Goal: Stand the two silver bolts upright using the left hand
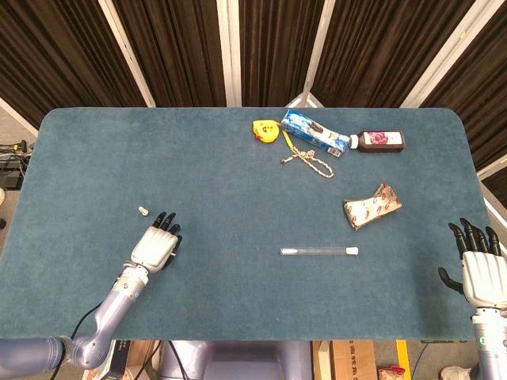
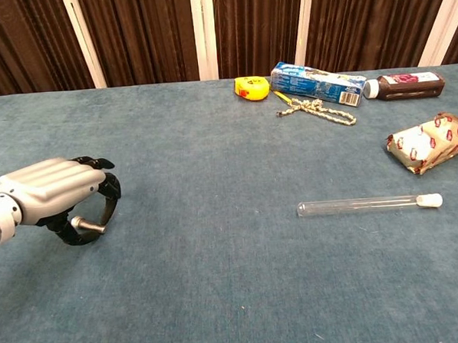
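The left hand (image 2: 49,188) has a ribbed silver-grey back shell and black fingers (image 2: 107,195), on a rounded silver wrist and grey forearm trailing a thin black cable. The right hand (image 1: 482,269) matches: pale silver back, black fingers, silver cylindrical wrist.

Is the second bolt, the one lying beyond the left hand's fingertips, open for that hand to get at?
Probably not yet: the path to the loose bolt is bare, but the left hand already pinches a silver bolt.

My blue-carpeted table (image 1: 222,182) carries a tape measure (image 1: 264,131), carton (image 1: 314,133), rope (image 1: 309,161), dark bottle (image 1: 380,141), wrapper (image 1: 371,205), test tube (image 1: 318,251) and, apparently, a small bolt (image 1: 143,210)
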Motion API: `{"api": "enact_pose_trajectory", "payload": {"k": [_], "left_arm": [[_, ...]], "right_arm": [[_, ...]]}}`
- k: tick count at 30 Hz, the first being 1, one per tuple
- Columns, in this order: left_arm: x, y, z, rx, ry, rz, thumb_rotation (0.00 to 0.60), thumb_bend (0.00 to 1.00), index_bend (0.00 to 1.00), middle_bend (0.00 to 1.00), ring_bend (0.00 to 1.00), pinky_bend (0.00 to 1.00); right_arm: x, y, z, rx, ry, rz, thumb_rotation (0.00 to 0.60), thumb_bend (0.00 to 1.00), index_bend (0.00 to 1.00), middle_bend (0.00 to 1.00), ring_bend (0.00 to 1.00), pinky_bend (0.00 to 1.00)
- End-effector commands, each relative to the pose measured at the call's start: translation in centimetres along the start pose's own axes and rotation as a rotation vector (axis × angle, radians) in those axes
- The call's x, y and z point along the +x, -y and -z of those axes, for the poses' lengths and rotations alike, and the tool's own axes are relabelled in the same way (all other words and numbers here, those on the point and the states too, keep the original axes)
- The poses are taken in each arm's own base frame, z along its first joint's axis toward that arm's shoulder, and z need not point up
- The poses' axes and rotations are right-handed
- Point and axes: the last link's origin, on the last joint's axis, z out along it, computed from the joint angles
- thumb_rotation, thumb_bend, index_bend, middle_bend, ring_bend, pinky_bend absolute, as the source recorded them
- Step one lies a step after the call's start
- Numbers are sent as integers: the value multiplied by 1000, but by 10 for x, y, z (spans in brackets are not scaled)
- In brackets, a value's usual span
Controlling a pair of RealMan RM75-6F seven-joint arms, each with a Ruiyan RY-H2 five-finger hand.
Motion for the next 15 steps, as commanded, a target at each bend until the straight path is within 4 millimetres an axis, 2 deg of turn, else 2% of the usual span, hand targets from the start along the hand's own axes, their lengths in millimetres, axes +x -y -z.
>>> {"api": "enact_pose_trajectory", "payload": {"k": [1,11,15], "left_arm": [[0,0,0,2,-6,-10,600,511,588,267,14,37],[6,1,0,6,-30,65,600,524,588,265,21,37],[23,5,4,-6,-80,200,600,524,607,280,24,37]], "right_arm": [[0,0,0,1,1,-3,600,251,138,84,123,0],[1,0,0,2,-5,-4,600,252,138,84,123,0],[1,0,0,4,-4,-5,600,252,138,84,123,0]]}}
